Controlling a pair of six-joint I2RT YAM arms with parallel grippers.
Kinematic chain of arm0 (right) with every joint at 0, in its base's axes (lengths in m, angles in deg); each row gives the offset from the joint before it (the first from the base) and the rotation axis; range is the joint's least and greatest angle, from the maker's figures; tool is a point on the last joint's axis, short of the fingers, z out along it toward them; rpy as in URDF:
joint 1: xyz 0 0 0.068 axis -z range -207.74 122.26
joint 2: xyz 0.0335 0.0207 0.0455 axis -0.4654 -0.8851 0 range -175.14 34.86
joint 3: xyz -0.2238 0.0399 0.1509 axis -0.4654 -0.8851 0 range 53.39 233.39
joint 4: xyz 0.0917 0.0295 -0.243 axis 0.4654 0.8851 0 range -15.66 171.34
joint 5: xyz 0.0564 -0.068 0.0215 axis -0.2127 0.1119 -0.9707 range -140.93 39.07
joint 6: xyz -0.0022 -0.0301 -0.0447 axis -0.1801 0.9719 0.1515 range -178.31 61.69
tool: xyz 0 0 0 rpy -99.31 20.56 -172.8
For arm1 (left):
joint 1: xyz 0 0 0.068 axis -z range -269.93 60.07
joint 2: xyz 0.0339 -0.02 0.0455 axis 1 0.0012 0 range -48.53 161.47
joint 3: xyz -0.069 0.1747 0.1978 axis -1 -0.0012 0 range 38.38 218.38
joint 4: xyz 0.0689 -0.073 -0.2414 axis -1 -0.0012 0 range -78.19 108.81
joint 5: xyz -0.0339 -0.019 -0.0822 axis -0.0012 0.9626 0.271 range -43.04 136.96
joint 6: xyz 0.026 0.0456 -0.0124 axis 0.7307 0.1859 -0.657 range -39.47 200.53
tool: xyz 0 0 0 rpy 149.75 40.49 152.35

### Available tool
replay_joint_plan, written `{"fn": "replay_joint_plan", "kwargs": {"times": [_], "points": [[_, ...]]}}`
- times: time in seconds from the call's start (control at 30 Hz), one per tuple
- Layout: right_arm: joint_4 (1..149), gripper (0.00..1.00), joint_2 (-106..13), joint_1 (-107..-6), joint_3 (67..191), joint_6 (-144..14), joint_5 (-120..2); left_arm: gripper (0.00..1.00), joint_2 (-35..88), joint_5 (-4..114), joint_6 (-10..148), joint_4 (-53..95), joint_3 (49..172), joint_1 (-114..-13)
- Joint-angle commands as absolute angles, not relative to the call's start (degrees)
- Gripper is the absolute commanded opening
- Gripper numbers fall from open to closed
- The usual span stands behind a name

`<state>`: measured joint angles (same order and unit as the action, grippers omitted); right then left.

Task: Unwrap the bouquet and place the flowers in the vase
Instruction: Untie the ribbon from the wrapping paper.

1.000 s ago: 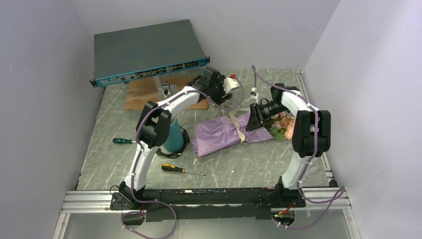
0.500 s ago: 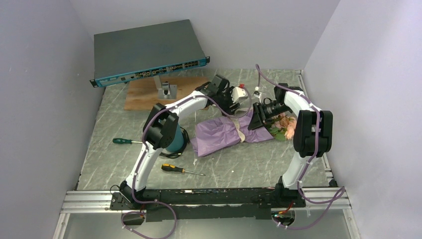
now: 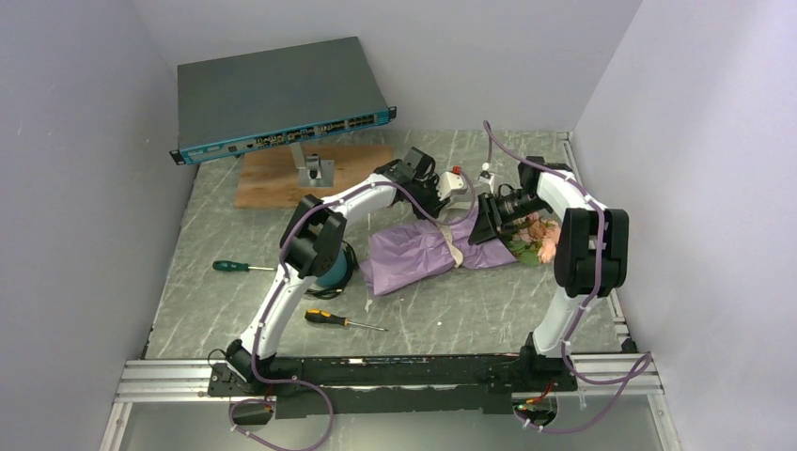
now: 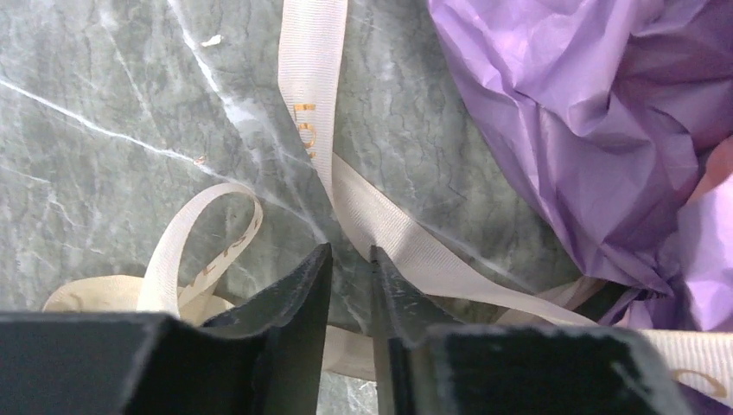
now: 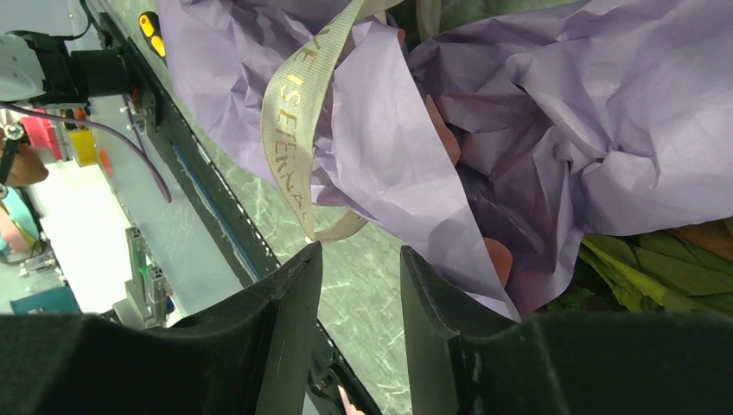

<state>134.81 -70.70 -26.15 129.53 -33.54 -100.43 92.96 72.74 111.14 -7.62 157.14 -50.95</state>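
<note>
Lying at centre: the bouquet (image 3: 423, 252) rests on its side on the marbled surface (image 3: 470, 301). Its narrow end points toward the left arm and its wide mouth toward the right arm.
Wrapping: crinkled purple paper (image 5: 536, 112) encloses the stems, not yet removed.
Ribbon: a cream printed ribbon (image 4: 313, 69) bands the bouquet's middle in the overhead view. In the left wrist view a loose tail and a loop lie flat on the surface beside the paper.
Left hand (image 4: 347, 259): low over the surface at the bouquet's far side. The fingers are nearly together, with a stretch of the cream ribbon showing in the slim gap between them. The ribbon tail crosses just ahead of the tips, and no hold is seen.
Right hand (image 5: 361, 255): at the bouquet's wide end, fingers partly apart. Paper and the ribbon band sit directly ahead of the tips. Whether it has hold of the paper cannot be told.
Flowers (image 3: 536, 235): pink and peach blooms protrude from the mouth beside the right arm, with green leaves (image 5: 657, 268) under the paper edge.
Vase (image 3: 331, 271): teal, upright, partly hidden behind the left arm's elbow, near the bouquet's narrow end. A black cable coil (image 3: 348, 272) lies at its base.
Other items: a green-handled screwdriver (image 3: 230, 267) and a yellow-and-black screwdriver (image 3: 324, 318) lie at near left. A network switch (image 3: 277, 94) is raised above a wooden board (image 3: 268, 178) at far left.
</note>
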Motion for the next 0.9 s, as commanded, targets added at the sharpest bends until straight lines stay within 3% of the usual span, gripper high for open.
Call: {"fn": "replay_joint_plan", "kwargs": {"times": [0.0,0.13,0.6,0.63,0.77,0.87], "points": [[132.91,0.41,-67.36,-25.46,130.99,-34.43,-100.67,0.18,92.69,76.70,111.15,-9.61,160.81,-51.37],[130.62,0.41,-66.28,-25.05,131.39,-36.29,-100.43,0.00,87.74,78.70,110.81,-5.55,158.53,-51.57],[128.04,0.41,-63.93,-23.55,133.01,-38.95,-100.98,0.00,69.90,83.52,108.87,3.41,147.65,-51.67],[127.97,0.41,-64.00,-23.54,133.10,-39.10,-101.07,0.04,70.29,84.01,109.62,1.34,148.42,-51.55],[127.90,0.41,-64.11,-23.52,133.35,-39.37,-101.20,0.47,73.20,87.75,116.08,-10.03,152.27,-51.45],[128.42,0.41,-64.27,-23.56,133.70,-39.09,-101.12,0.53,74.82,87.94,122.07,-14.47,152.50,-51.52]]}}
